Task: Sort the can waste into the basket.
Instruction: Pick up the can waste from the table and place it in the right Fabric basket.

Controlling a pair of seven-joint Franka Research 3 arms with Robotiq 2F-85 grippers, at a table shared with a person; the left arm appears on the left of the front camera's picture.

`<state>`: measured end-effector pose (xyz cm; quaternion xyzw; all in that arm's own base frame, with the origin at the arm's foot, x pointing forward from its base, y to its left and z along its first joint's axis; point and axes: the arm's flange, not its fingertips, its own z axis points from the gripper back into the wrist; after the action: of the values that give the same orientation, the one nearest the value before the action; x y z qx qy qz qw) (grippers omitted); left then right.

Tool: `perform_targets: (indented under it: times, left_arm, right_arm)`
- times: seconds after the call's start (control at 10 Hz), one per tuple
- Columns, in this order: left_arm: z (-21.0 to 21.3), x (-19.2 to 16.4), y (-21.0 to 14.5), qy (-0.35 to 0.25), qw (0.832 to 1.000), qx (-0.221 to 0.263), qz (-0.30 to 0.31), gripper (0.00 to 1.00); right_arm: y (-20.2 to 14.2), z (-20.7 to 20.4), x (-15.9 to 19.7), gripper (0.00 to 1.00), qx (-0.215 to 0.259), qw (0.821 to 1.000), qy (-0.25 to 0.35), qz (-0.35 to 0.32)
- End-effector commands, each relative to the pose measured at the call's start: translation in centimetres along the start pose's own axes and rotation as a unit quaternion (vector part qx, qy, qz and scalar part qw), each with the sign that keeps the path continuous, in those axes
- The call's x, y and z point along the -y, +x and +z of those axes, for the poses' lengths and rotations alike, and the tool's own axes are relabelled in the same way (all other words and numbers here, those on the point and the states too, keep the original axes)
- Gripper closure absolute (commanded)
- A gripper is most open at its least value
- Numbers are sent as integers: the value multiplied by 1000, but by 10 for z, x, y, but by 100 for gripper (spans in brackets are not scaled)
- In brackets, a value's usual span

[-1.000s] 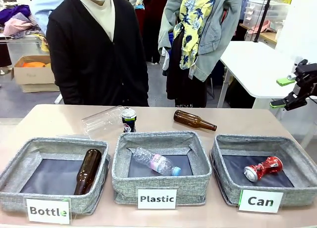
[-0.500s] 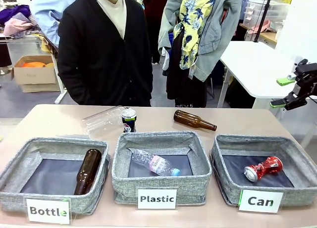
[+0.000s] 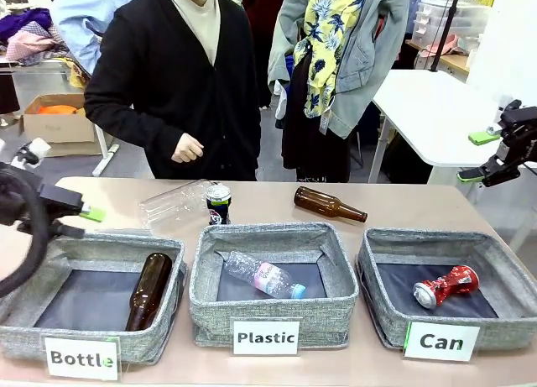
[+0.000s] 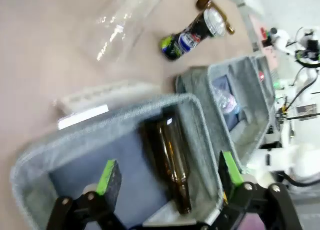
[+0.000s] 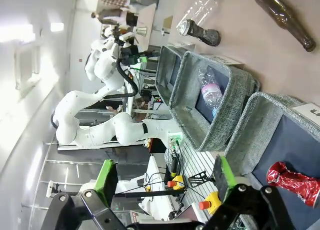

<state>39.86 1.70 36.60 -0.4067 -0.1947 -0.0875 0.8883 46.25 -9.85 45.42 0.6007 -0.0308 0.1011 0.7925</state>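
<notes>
The crushed red can [image 3: 445,285] lies inside the grey "Can" basket [image 3: 370,274] at the front right; the right wrist view shows the same can [image 5: 295,182] in that basket [image 5: 261,119]. The black can [image 3: 219,204] stands upright on the table behind the middle basket, next to a clear bottle, and also shows in the wrist views [image 4: 190,36] [image 5: 200,33]. My left gripper [image 3: 77,216] hangs open over the far left corner of the "Bottle" basket, with nothing between its fingers [image 4: 167,179]. My right gripper [image 3: 482,158] is open and empty, high off the table's right edge [image 5: 165,179].
The "Bottle" basket [image 3: 101,246] holds a brown bottle [image 3: 148,290]. The "Plastic" basket [image 3: 201,274] holds a clear bottle [image 3: 264,275]. On the table behind lie a clear plastic bottle [image 3: 172,202] and a brown bottle [image 3: 328,204]. A person's hand [image 3: 186,148] is near the far edge.
My left arm has come into the front view from the left, over the Bottle basket. The person has shifted and a hand now shows. The right arm has not moved.
</notes>
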Motion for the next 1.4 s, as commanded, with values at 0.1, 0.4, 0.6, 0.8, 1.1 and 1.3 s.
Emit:
perform_targets:
  times: [0.1,0.4,0.6,0.8,1.1,1.3]
  left_arm:
    - [0,0,0,0,1000,0,0,0]
    - [-7,-4,1,-8,999,22,-22,0]
    - [-3,-2,26,-95,987,55,-119,0]
    - [3,20,32,-191,952,80,-224,0]
    - [87,-4,27,-192,958,86,-197,0]
    - [216,-23,-24,-182,956,157,-166,0]
  right_arm:
    - [1,3,-1,0,-7,1000,1,7]
    - [1,3,-1,0,-7,1000,1,7]
    - [1,3,-1,0,-7,1000,1,7]
    - [1,3,-1,0,-7,1000,1,7]
    - [1,3,-1,0,-7,1000,1,7]
    - [1,3,-1,0,-7,1000,1,7]
